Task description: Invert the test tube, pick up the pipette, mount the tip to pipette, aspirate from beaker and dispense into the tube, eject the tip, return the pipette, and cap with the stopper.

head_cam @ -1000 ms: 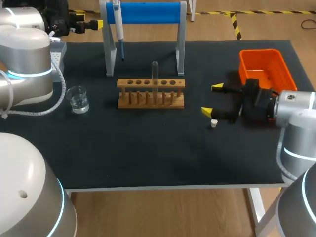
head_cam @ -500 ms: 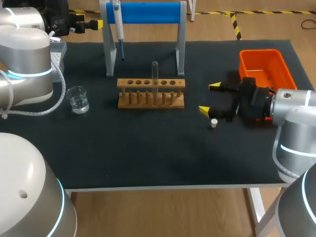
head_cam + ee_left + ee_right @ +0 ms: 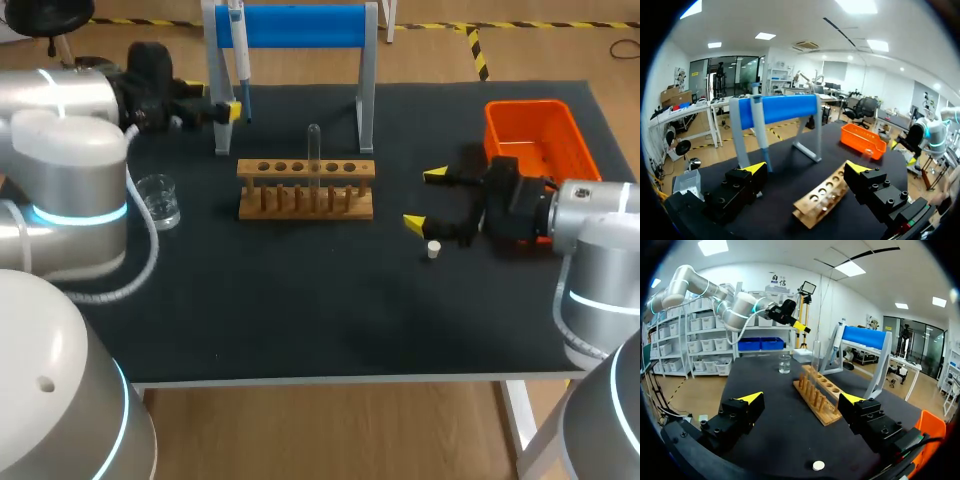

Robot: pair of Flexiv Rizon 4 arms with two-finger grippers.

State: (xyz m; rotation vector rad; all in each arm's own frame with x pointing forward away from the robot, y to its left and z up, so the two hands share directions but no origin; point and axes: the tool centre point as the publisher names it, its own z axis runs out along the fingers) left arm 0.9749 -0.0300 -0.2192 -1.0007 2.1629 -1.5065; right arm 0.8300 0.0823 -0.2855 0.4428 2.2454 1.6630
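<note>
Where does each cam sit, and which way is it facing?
Head: above and behind, looking down on the table; both arms, left gripper and right gripper, enter.
Left wrist: on left arm, facing over the rack toward the orange bin; own gripper open.
Right wrist: on right arm, facing rack and beaker; own gripper open.
Shared: rack, blue stand.

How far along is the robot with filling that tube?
Nothing looks done yet: the pipette hangs on its stand, the stopper lies on the table, the test tube stands in the rack. In hand: the left gripper, open and empty, is near the pipette; the right gripper, open, is by the stopper. Pipetting and capping remain.
</note>
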